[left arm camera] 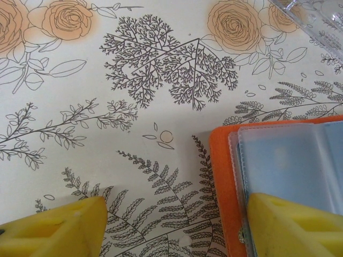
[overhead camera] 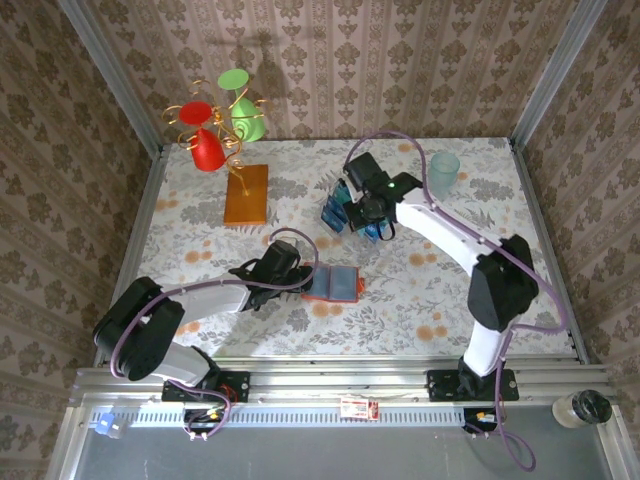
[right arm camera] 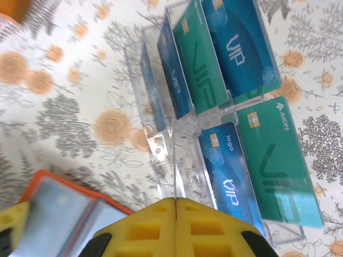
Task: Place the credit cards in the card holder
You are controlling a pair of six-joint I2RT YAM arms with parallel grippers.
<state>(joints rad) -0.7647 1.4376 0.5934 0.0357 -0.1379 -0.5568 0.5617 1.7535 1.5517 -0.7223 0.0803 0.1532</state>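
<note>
Several blue and teal credit cards (right arm camera: 214, 48) stand in a clear acrylic rack (right arm camera: 161, 144) at the table's middle back (overhead camera: 340, 212). My right gripper (right arm camera: 176, 201) is shut at the rack (overhead camera: 366, 214). A thin card (right arm camera: 176, 166), seen edge-on, runs out from between its pads. The orange card holder (overhead camera: 333, 285) lies open on the table with its clear sleeves up (left arm camera: 222, 176). My left gripper (left arm camera: 177, 214) is open low over the holder's left edge (overhead camera: 300, 275). One fingertip (left arm camera: 284, 225) is over a sleeve and the other is over the tablecloth.
An orange-brown board (overhead camera: 246, 195) lies at the back left, carrying a wire stand with red (overhead camera: 207, 150) and green (overhead camera: 247, 120) cups. A pale teal cup (overhead camera: 444, 172) stands at the back right. Wallpapered walls close in the table on three sides.
</note>
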